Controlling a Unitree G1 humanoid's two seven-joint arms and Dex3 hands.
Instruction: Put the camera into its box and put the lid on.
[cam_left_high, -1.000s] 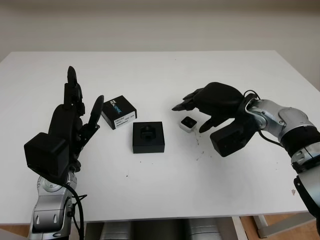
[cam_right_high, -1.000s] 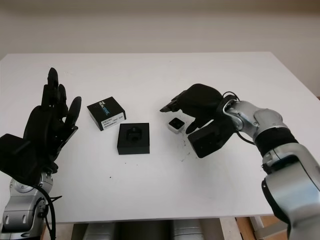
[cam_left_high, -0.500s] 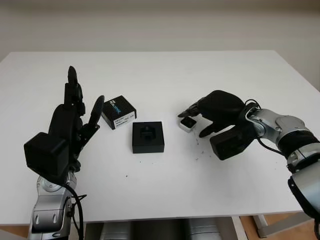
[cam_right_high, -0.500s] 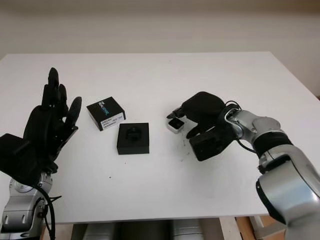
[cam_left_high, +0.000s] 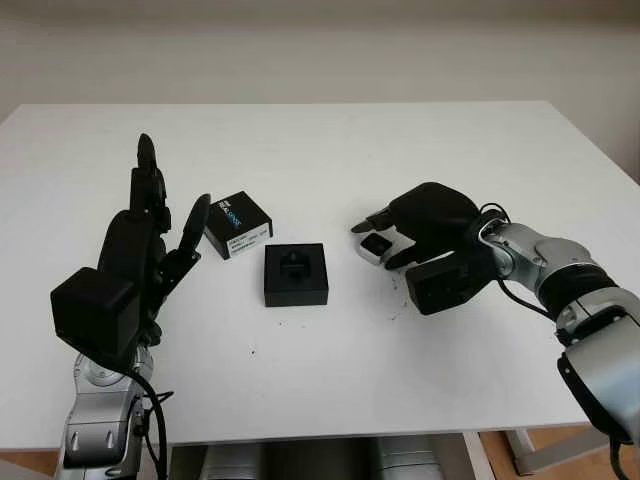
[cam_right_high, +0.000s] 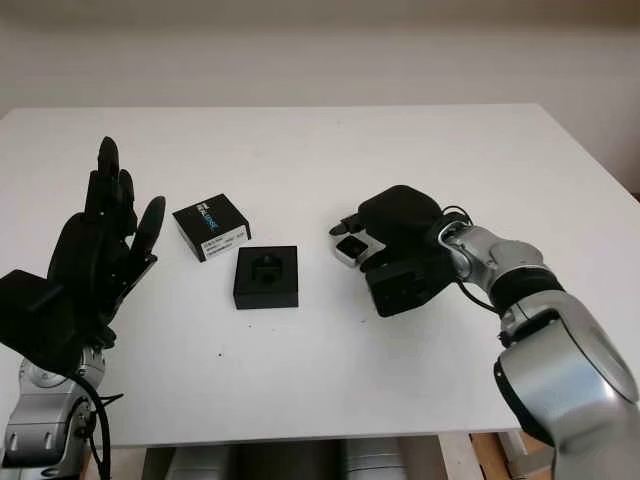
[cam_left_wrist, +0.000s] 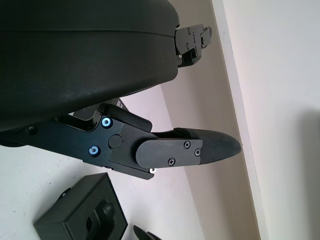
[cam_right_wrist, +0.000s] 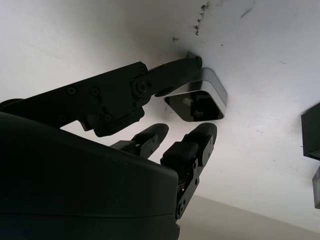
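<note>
Right robot hand (cam_left_high: 385, 240) sits center-right, fingers curled around the little camera (cam_left_high: 377, 246) on the white counter (cam_left_high: 330, 140), box (cam_left_high: 296, 274) just left, while left robot hand (cam_left_high: 150, 235) hangs released at left.

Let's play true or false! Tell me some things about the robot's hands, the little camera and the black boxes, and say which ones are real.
1. The camera sits on the table, not in the box. True.
2. The right hand is around the camera, one finger touching its side. True.
3. The left hand is holding the lid. False: it is open, raised over the table's left side, holding nothing.
4. The lid is on the box. False: the lid lies beside the open box, behind and to its left.
5. The box lies between the lid and the camera. True.
</note>
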